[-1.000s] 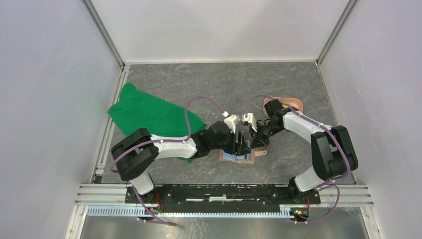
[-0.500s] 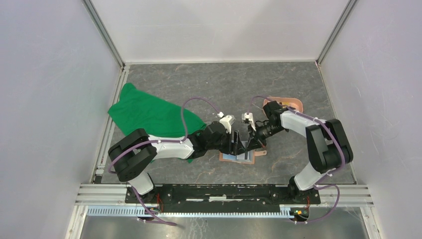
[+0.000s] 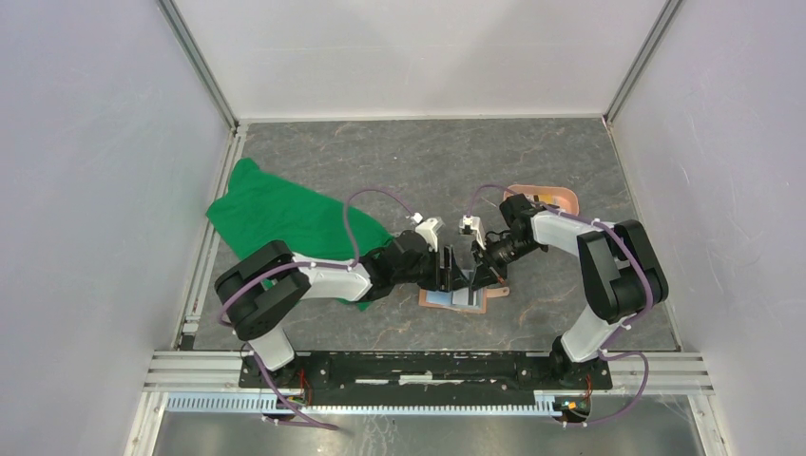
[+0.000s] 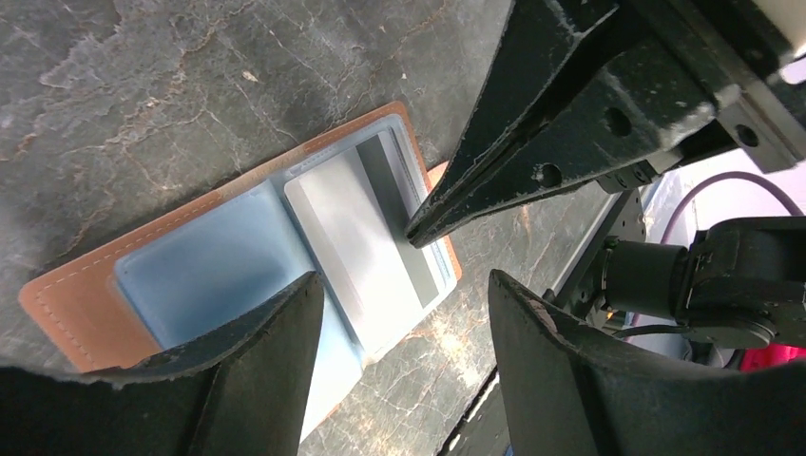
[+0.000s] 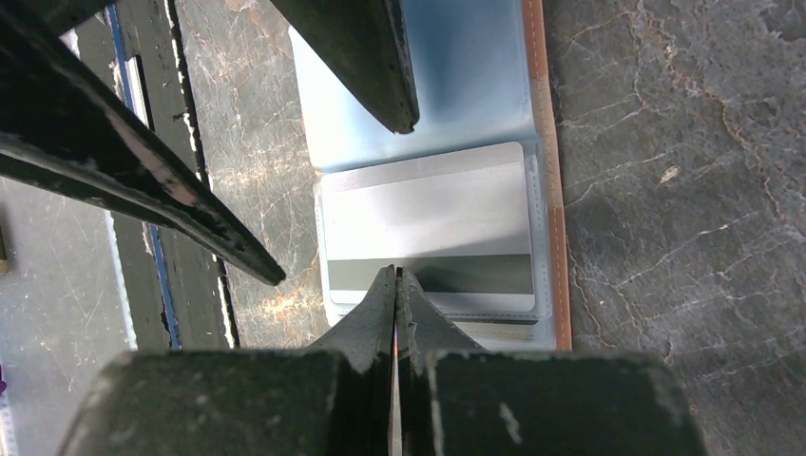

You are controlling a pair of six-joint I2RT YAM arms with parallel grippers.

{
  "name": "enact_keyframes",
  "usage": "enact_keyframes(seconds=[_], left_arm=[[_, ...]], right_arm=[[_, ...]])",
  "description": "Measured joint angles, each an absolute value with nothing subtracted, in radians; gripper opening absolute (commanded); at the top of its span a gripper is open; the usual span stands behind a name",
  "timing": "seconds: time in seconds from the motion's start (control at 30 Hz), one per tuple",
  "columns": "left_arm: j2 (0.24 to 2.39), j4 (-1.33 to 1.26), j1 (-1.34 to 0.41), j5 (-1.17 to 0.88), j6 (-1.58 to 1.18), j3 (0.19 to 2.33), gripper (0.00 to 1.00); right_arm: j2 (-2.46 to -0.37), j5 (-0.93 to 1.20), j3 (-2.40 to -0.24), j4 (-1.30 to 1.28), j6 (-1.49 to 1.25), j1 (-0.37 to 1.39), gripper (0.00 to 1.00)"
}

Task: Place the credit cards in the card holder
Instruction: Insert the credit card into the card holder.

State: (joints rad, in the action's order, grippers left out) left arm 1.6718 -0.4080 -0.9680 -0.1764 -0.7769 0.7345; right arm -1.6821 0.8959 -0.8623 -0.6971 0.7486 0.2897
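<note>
Open flat on the desk (image 3: 399, 161) just beyond the arm bases: tan card holder (image 3: 454, 299), blue-grey pockets up, 1 silvery credit card (image 5: 428, 228) with a dark stripe over 1 pocket. Pressed together, tip down at that stripe: right end effector (image 5: 394, 275). Spread wide over the holder, gripping nothing: left end effector (image 4: 404, 285). Farther left, green cloth (image 3: 285, 214); farther right, salmon tray (image 3: 561, 197).
</note>
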Motion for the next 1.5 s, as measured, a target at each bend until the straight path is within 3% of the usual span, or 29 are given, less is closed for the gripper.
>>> enact_keyframes(seconds=[0.3,0.43,0.57,0.7,0.93,1.27,1.33,1.37,1.4,1.5], left_arm=[[1.743,-0.443,-0.966,-0.205,-0.818,0.737,0.66],[1.748,-0.438,-0.966,-0.216,-0.818,0.748,0.57],[1.761,-0.442,-0.960,-0.231,-0.818,0.749,0.54],[1.771,-0.445,-0.957,-0.247,-0.818,0.757,0.55],[1.768,-0.440,-0.959,-0.262,-0.817,0.760,0.66],[1.552,-0.332,-0.957,-0.176,-0.711,0.745,0.70],[1.470,-0.315,-0.952,-0.149,-0.665,0.732,0.76],[1.426,-0.305,-0.949,-0.130,-0.638,0.729,0.84],[1.386,-0.295,-0.947,-0.113,-0.615,0.726,0.96],[1.248,-0.281,-0.932,-0.052,-0.548,0.706,1.00]], right_arm=[[-1.682,0.896,-0.863,-0.697,0.748,0.290,0.00],[-1.682,0.895,-0.864,-0.698,0.748,0.291,0.00],[-1.682,0.896,-0.864,-0.699,0.751,0.291,0.00],[-1.682,0.905,-0.868,-0.706,0.770,0.291,0.04],[-1.655,0.896,-0.871,-0.728,0.837,0.286,0.22],[-1.452,0.876,-0.872,-0.763,0.952,0.140,0.30],[-1.411,0.881,-0.874,-0.762,0.957,0.095,0.34],[-1.390,0.880,-0.876,-0.755,0.950,0.074,0.38],[-1.370,0.876,-0.878,-0.738,0.934,0.055,0.46],[-1.311,0.833,-0.883,-0.640,0.853,0.025,0.71]])
